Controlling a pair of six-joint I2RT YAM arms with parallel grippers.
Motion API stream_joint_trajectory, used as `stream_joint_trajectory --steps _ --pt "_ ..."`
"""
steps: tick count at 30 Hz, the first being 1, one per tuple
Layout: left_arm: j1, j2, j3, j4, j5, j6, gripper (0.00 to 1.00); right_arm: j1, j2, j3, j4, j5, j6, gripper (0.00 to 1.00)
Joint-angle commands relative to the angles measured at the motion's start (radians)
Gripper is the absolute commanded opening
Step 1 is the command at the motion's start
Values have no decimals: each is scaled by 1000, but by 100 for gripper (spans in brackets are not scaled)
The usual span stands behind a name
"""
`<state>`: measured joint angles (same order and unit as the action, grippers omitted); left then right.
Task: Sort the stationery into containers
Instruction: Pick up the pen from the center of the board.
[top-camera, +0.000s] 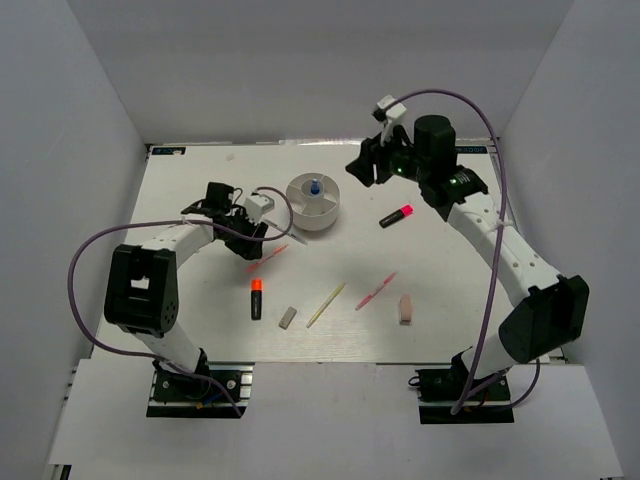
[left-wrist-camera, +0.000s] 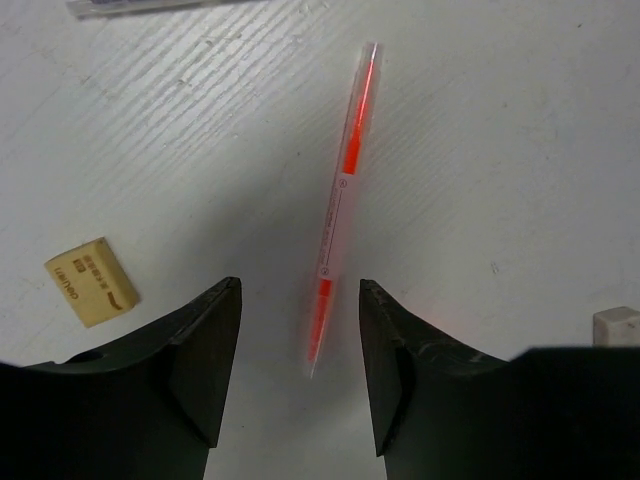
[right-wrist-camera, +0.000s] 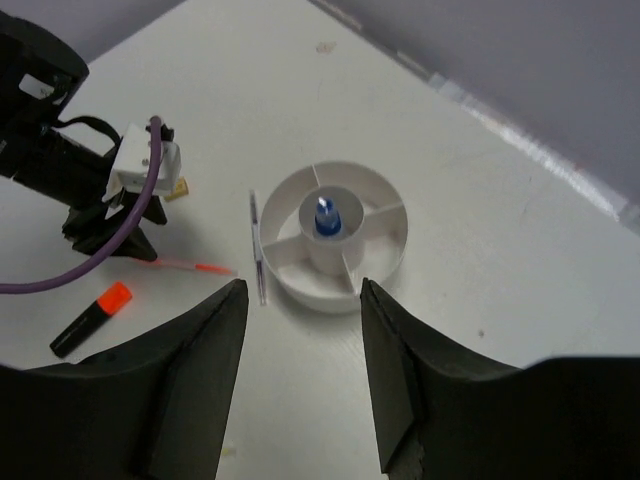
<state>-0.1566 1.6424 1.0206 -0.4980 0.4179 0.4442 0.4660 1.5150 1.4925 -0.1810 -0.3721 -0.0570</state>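
The left arm lay bent and low, its forearm running toward the tub (top-camera: 303, 220). The left hand (top-camera: 258, 228) sat just left of the tub, pointing down, jaws parted and gripping nothing. The right arm stretched far forward. The right hand (top-camera: 362, 166) hung raised to the tub's right, tilted toward it, jaws apart and empty.

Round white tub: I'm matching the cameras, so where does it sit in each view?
Top external: the tub sits mid-table, towards the back.
Left wrist: not in it.
Right wrist: the tub is at the picture's centre.
Shared landmark: the pink pen, seen in all three.
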Motion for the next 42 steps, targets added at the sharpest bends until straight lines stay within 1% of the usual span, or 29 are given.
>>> stream_joint_trajectory --steps 1,4,9,15,20,23,25,26,27,29,30,31,32,34,35,36,37,38,40,42 --pt "-46 11 47 -11 -82 31 60 -32 -38 -107 -14 -30 77 55" --pt "-72 34 36 -8 -110 47 60 -52 -64 -162 -9 -62 109 55" --pt "-126 45 1 24 -172 50 59 -81 -73 -193 2 -102 152 55" --pt "-164 65 -24 68 -267 51 54 -90 -73 -221 14 -140 180 55" --pt "-195 76 -42 81 -298 59 39 -98 -85 -241 18 -151 192 55" --pt "-204 76 -60 102 -297 39 35 -104 -91 -258 26 -160 204 55" --pt "-204 80 -60 101 -291 5 27 -105 -101 -273 38 -169 215 55" --pt "-204 79 -56 96 -268 -2 24 -105 -104 -287 40 -172 220 55" --pt "-195 71 -56 90 -257 -13 18 -107 -110 -293 41 -177 221 55" --pt "-186 25 -54 87 -226 -25 12 -110 -116 -294 41 -185 221 55" --pt "-185 7 -42 73 -185 -42 7 -107 -118 -290 41 -186 221 55" --pt "-176 -36 -31 66 -173 -51 5 -107 -119 -287 41 -197 220 55" --pt "-176 -61 -22 58 -159 -53 4 -109 -122 -281 40 -205 217 55" --pt "-176 -119 2 36 -82 -58 3 -107 -124 -281 51 -243 223 55" --pt "-176 -172 18 26 -53 -70 3 -106 -122 -282 67 -260 232 55" --pt "-176 -200 27 23 16 -78 3 -105 -121 -285 75 -296 239 56" --pt "-176 -223 36 18 48 -85 3 -102 -116 -287 83 -318 246 56" --pt "-190 -266 45 12 77 -110 3 -99 -107 -288 104 -338 255 56" --pt "-199 -299 64 13 175 -130 3 -89 -95 -291 121 -393 281 57" --pt "-199 -328 81 39 246 -199 2 -72 -76 -288 156 -430 308 58"
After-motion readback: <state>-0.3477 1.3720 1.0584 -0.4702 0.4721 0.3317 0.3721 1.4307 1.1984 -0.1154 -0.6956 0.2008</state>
